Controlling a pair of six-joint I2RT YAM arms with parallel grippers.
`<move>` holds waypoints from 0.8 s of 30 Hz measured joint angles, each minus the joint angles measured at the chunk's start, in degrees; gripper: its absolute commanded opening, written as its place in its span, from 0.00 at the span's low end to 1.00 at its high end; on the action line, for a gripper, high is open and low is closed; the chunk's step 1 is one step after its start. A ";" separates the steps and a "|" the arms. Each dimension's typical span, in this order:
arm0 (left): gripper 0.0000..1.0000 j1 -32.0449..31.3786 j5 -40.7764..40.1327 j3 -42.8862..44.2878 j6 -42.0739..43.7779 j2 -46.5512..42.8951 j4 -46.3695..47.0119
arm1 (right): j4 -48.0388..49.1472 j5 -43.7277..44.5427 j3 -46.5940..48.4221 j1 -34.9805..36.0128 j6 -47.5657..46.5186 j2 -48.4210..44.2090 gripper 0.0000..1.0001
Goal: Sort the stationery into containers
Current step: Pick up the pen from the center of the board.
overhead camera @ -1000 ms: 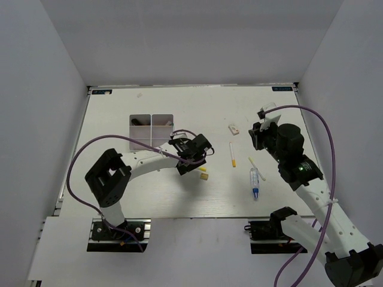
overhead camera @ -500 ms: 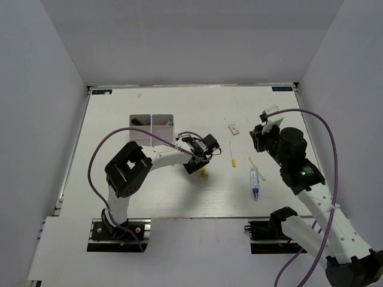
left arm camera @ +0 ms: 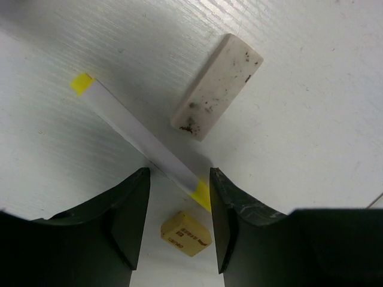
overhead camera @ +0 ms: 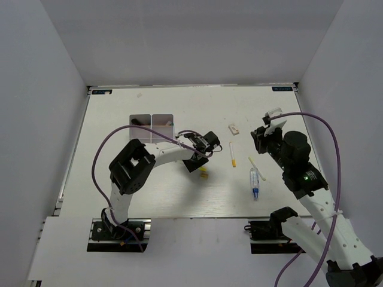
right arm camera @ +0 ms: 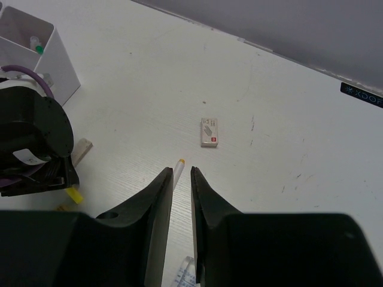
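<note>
My left gripper (left arm camera: 179, 173) is open and hangs low over the table, with a small beige eraser block (left arm camera: 185, 233) lying between its jaws, untouched. A thin white pen with yellow ends (left arm camera: 139, 136) runs slantwise just ahead of the fingertips, and a dirty white eraser (left arm camera: 216, 86) lies beyond it. In the top view the left gripper (overhead camera: 196, 165) is right of the white four-compartment organizer (overhead camera: 152, 128), with the beige eraser (overhead camera: 204, 174) beside it. My right gripper (right arm camera: 181, 170) is empty, its jaws a narrow gap apart, above a white pen with a yellow tip (right arm camera: 178, 165).
A small white boxed eraser with a red mark (overhead camera: 233, 128) lies at mid-right. A white-yellow pen (overhead camera: 232, 153), a thin pen (overhead camera: 256, 168) and a clear blue-tipped tube (overhead camera: 255, 182) lie by the right gripper (overhead camera: 258, 137). The organizer holds some items (right arm camera: 36, 45).
The left arm's elbow has swung up and right, and its gripper has shifted right over the beige eraser. The right arm has drifted slightly right.
</note>
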 measured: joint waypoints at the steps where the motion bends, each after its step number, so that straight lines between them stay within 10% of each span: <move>1: 0.55 0.02 0.00 0.79 -0.02 0.46 -0.70 | 0.00 -0.09 0.00 0.00 0.00 -0.48 0.25; 8: 0.56 0.02 0.42 7.61 0.02 4.96 -7.87 | 0.59 -0.83 -0.61 0.00 0.02 -2.82 0.25; 24: 0.24 -0.81 3.02 -2.62 4.94 -2.21 -7.04 | 0.98 -3.67 -0.81 0.11 0.46 -4.94 0.25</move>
